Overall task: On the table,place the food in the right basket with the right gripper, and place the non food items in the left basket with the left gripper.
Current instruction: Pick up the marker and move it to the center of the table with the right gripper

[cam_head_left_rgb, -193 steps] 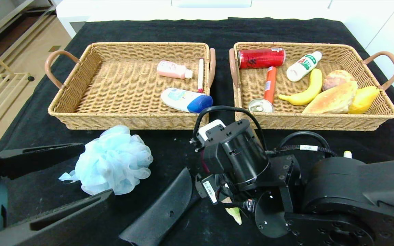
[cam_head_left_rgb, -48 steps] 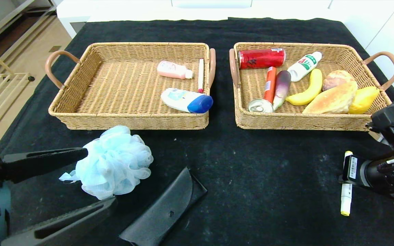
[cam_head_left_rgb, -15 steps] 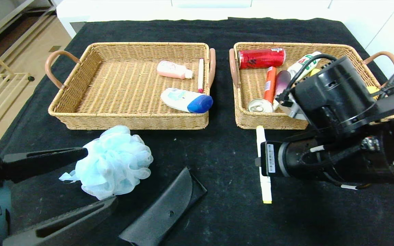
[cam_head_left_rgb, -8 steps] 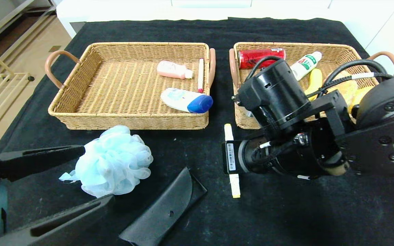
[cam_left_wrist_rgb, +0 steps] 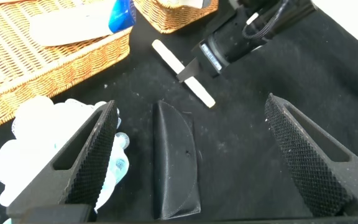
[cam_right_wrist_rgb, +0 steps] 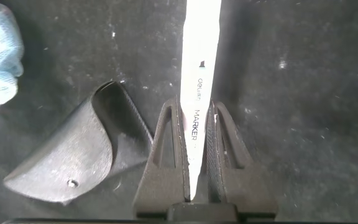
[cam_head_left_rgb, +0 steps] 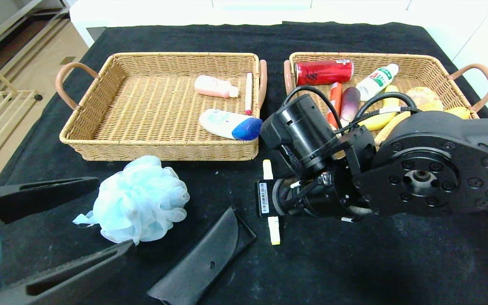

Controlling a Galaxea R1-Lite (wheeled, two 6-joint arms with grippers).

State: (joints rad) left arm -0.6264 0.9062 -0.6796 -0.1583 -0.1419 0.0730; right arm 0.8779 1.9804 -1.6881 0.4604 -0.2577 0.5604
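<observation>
My right gripper (cam_head_left_rgb: 269,199) is shut on the white marker (cam_head_left_rgb: 274,228), which has a yellow tip, and holds it just above the table (cam_head_left_rgb: 354,262) in front of the gap between the baskets. In the right wrist view the marker (cam_right_wrist_rgb: 201,62) sits clamped between the fingers (cam_right_wrist_rgb: 166,149). My left gripper (cam_head_left_rgb: 57,235) is open at the near left, with the pale blue pouf (cam_head_left_rgb: 140,199) beside and the black glasses case (cam_left_wrist_rgb: 176,162) between its fingers (cam_left_wrist_rgb: 86,162). The eggplant (cam_head_left_rgb: 349,106) and the orange sausage (cam_head_left_rgb: 334,99) lie in the right basket (cam_head_left_rgb: 422,57). The blue-capped bottle (cam_head_left_rgb: 231,124) lies in the left basket (cam_head_left_rgb: 100,144).
The right basket also holds a red can (cam_head_left_rgb: 323,72), a white-and-green bottle (cam_head_left_rgb: 376,81), a banana, bread and a yellow fruit, partly hidden by my right arm. The left basket holds a pink bottle (cam_head_left_rgb: 214,86) and a thin pen (cam_head_left_rgb: 248,93).
My right gripper has carried the marker leftward from the right side of the table to the middle. The left gripper has barely moved.
</observation>
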